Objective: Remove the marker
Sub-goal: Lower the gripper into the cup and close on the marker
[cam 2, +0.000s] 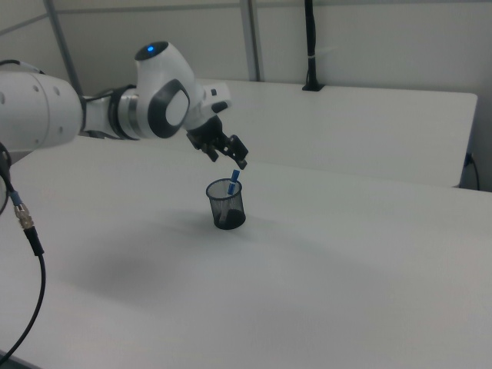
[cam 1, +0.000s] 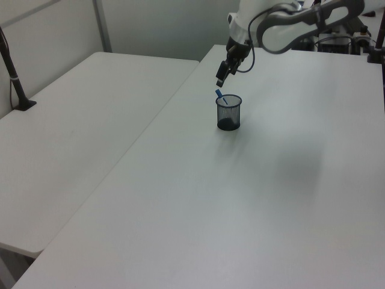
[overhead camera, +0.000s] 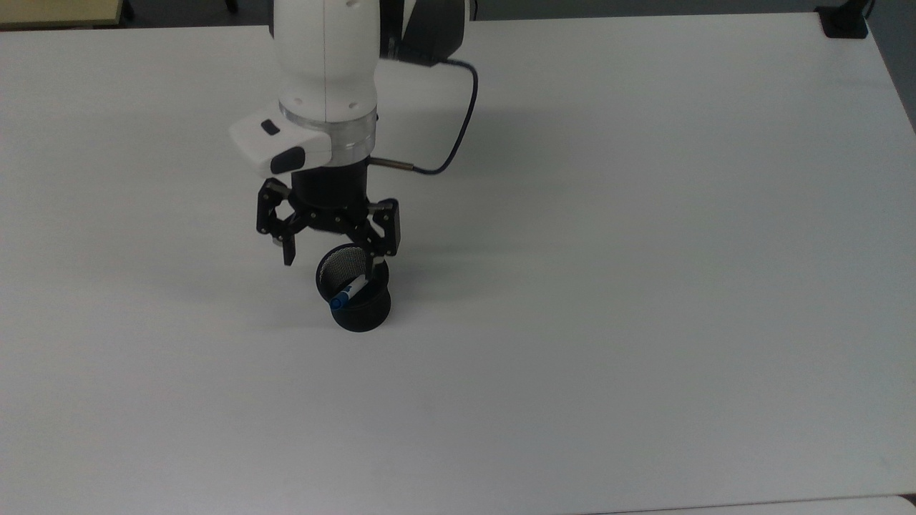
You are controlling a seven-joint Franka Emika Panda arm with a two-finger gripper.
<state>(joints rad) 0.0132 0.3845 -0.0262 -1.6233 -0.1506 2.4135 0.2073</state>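
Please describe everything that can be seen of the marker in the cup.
The marker is slim, with a white body, small blue print and a blue cap, and it looks like plastic. It stands tilted in the black mesh cup, cap end up, leaning on the rim; the cap sticks out above the rim. Its lower end is hidden inside. The open tool hangs just above it, not touching it. The cup stands on the white table.

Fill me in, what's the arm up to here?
A Franka arm is going after the marker, a white pen with a blue cap that leans in a black mesh cup on the white table. The gripper is open and hovers just above the cup's rim, near the cap that sticks out. It has no hold on the marker yet, so the removal hasn't started.
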